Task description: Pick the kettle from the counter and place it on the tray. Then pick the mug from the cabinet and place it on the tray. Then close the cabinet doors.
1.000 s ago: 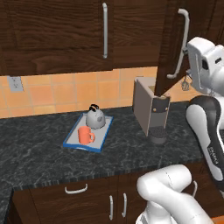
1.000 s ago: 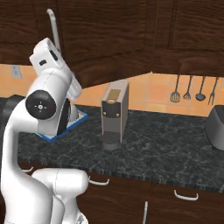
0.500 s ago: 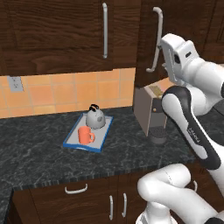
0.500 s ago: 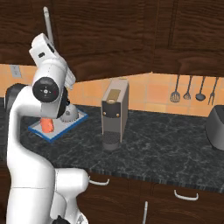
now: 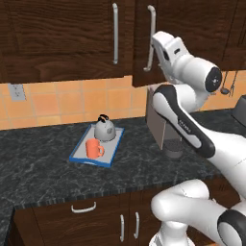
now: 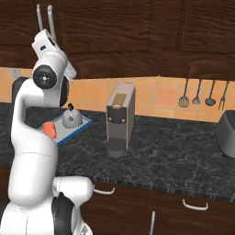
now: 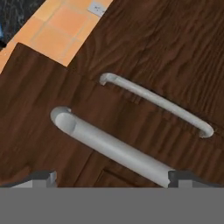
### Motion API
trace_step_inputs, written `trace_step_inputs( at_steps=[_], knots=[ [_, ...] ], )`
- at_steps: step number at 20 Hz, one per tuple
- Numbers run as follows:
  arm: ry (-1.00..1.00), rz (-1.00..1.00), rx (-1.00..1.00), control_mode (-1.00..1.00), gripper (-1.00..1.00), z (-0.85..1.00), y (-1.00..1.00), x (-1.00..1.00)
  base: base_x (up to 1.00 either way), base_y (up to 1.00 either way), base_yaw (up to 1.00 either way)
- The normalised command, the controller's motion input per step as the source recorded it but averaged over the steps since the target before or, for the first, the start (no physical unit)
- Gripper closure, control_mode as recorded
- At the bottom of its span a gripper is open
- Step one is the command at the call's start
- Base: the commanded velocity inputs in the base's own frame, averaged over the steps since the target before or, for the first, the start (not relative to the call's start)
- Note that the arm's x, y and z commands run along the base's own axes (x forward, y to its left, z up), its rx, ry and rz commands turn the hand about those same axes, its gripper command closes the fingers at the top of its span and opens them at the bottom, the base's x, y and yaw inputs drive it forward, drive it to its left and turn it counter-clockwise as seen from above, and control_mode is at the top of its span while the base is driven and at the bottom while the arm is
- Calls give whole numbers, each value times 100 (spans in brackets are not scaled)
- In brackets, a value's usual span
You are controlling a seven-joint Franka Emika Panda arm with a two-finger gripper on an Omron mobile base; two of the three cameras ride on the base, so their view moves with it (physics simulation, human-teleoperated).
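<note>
Two dark fingertips sit wide apart at the bottom of the hand view, straddling the near bar handle of the right cabinet door; gripper spread, nothing held, and contact w/ the bar can't be judged. A 2nd handle on the left door lies just beyond, roughly parallel. In the left base view the hand is raised vs. the right door, which stands slightly ajar, its edge proud of the left door. Below, on the counter: tray w/ kettle at the back and mug in front, close together. Coffee machine stands right of the tray, partly behind the arm in the left base view. Further right: utensils hanging on the orange tile wall, and a dark grey appliance at the frame edge. Wall outlet left of the tray.
</note>
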Motion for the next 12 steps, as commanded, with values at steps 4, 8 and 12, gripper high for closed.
trace_step_inputs(
  at_steps=[4, 8, 12],
  knots=[
    [7, -8, -3, -100, -100, -14, 0, 81, 0, 0, 0],
    [8, -14, -6, -100, -100, -8, 0, 81, 0, 0, 0],
    [12, -17, -9, -100, -100, -8, 0, 73, 0, 0, 0]
  ],
)
